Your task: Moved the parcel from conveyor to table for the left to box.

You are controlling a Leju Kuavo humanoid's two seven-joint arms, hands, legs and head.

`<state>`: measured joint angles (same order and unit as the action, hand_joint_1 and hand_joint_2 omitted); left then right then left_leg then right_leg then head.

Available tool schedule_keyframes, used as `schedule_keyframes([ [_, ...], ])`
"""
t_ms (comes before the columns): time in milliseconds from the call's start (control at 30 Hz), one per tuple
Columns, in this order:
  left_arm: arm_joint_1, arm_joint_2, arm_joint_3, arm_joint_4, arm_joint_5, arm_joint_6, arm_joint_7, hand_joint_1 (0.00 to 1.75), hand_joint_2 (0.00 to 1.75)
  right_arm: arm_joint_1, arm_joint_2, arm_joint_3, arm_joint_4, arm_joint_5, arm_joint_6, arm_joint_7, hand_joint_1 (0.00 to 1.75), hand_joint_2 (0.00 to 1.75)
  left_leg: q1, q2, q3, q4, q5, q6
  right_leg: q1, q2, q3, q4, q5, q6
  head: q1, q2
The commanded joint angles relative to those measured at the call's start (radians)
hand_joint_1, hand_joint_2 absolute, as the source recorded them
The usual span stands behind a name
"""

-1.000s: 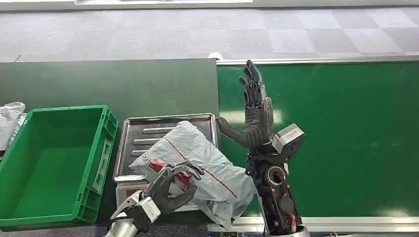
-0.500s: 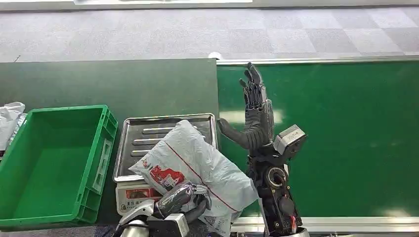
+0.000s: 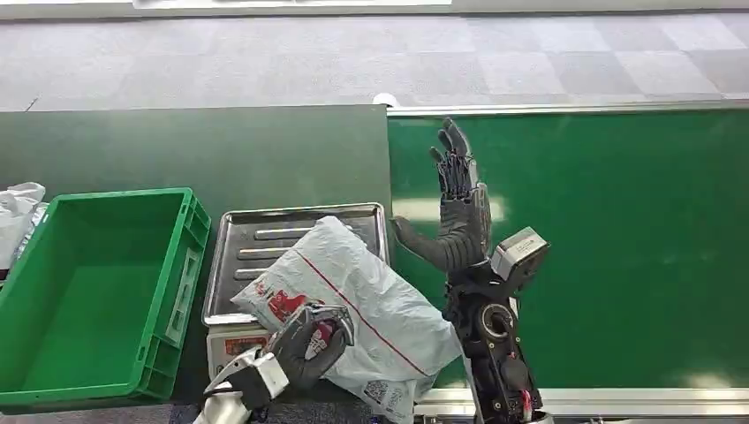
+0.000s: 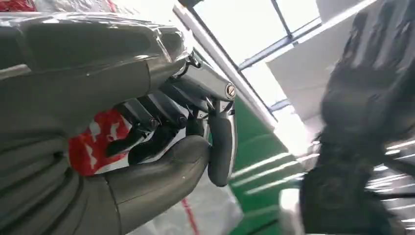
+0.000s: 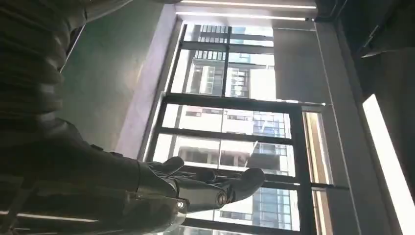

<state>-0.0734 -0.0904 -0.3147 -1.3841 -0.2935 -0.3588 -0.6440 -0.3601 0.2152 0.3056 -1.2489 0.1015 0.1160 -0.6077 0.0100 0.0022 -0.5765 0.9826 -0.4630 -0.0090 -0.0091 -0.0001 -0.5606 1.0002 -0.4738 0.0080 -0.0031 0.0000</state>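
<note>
While I watch from the head camera, my left hand [image 3: 305, 344] is curled onto the near edge of the parcel [image 3: 353, 296], a white plastic mailer bag with red print and a thin red stripe. From the left wrist camera I can see the fingers [image 4: 161, 132] folded down over the red-printed patch, with the thumb [image 4: 156, 176] coming up under them, but that hand is not gripping the bag's plastic.

The parcel spreads away from that hand and to its right, lying across a metal tray [image 3: 256, 238] that sits on top of a scale [image 3: 231, 346]. One corner of the bag hangs past the tray's edge toward my right arm, over the seam where the dark table [image 3: 194, 150] meets the green conveyor belt [image 3: 618, 238]. A label with small print shows on the lowest flap, just beside the left hand.

My right hand [image 3: 459, 203] is raised above the conveyor, just past the parcel's far-right corner and not touching it. Its fingers [image 3: 452, 155] are stretched out straight and its thumb [image 3: 413, 238] juts sideways toward the tray, so it is spread wide and holding nothing. The right wrist camera shows those fingers extended against windows.

Off to the left of my left hand sits the green crate [image 3: 93, 291], with a crumpled white bag [image 3: 18, 208] just beyond its outer wall.
</note>
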Motion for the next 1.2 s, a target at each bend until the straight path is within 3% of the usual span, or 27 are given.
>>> schedule_keyframes([
  [33, 0.066, -0.016, 0.12, -0.139, 0.215, -0.124, -0.05, 1.75, 1.75, -0.031, -0.014, 0.009, 0.064, -0.008, 0.007, -0.001, 0.0, 1.75, 0.0, 0.002, 0.001, -0.001, -0.001, 0.0, 0.0, 0.002, 0.001, -0.001, 0.0, 0.0, 0.0, 0.0],
  [433, 0.071, -0.029, 0.134, -0.143, 0.231, -0.112, -0.044, 1.75, 1.75, -0.03, -0.011, 0.009, 0.066, -0.008, 0.009, -0.004, 0.0, 1.75, 0.0, 0.001, 0.002, -0.001, 0.0, 0.0, 0.001, 0.001, 0.002, -0.002, 0.0, 0.0, 0.0, 0.0],
  [467, 0.069, -0.024, 0.127, -0.139, 0.218, -0.11, -0.032, 1.34, 1.75, -0.031, -0.01, 0.011, 0.069, -0.007, 0.01, -0.004, 0.0, 1.75, 0.0, 0.001, 0.002, -0.001, 0.0, 0.0, 0.0, 0.001, 0.002, -0.001, 0.0, 0.0, 0.0, 0.0],
  [500, 0.069, -0.017, 0.114, -0.138, 0.173, -0.085, -0.013, 0.0, 1.75, -0.032, -0.009, 0.012, 0.073, -0.006, 0.011, -0.005, 0.0, 1.75, 0.0, 0.001, 0.002, -0.002, 0.0, 0.0, 0.0, 0.001, 0.002, -0.002, 0.0, 0.0, 0.0, 0.0],
  [700, 0.039, -0.022, 0.036, -0.058, -0.154, 0.184, 0.124, 0.0, 1.75, -0.023, -0.007, 0.009, 0.06, -0.001, 0.013, -0.003, 0.0, 1.75, 0.0, -0.001, 0.002, -0.002, 0.001, 0.0, 0.0, -0.001, 0.003, -0.002, 0.001, 0.0, 0.0, 0.0],
  [867, 0.011, -0.042, 0.032, -0.001, -0.231, 0.364, 0.165, 0.0, 1.75, -0.014, -0.002, -0.002, 0.041, 0.01, 0.011, 0.01, 0.0, 1.75, 0.0, -0.002, 0.002, -0.002, 0.001, 0.0, 0.0, -0.002, 0.003, -0.002, 0.0, 0.0, 0.0, 0.0],
  [1200, -0.013, -0.042, 0.005, 0.041, -0.275, 0.494, 0.209, 0.0, 1.75, -0.004, -0.011, -0.012, 0.04, 0.011, 0.003, 0.011, 0.0, 1.75, 0.0, -0.002, 0.002, -0.002, 0.001, 0.0, 0.0, -0.002, 0.003, -0.002, 0.0, 0.0, 0.0, 0.0],
])
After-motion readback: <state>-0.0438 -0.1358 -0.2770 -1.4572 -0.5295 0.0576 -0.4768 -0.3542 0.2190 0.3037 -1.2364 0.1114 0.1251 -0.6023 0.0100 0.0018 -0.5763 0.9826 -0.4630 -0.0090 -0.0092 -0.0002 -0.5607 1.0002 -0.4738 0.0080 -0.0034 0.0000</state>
